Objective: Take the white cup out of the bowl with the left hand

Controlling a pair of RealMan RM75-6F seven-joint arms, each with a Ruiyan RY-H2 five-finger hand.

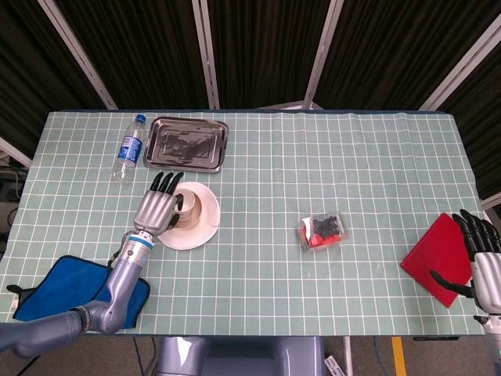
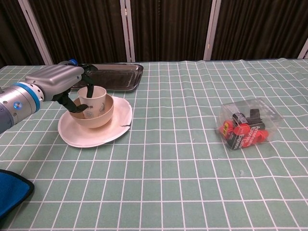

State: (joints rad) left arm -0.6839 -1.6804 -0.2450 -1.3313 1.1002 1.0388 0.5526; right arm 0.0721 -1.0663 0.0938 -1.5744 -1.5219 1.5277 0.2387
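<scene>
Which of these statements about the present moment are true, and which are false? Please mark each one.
1. The small white cup stands inside the beige bowl. True.
2. The left hand is at the cup, fingers around it. True.
3. The clear plastic bottle with a blue cap lies in the metal tray. False: it lies on the table beside the tray.
4. The right hand holds the red cloth. False: it is open beside the cloth.
5. The bowl sits on a white plate. True.
</scene>
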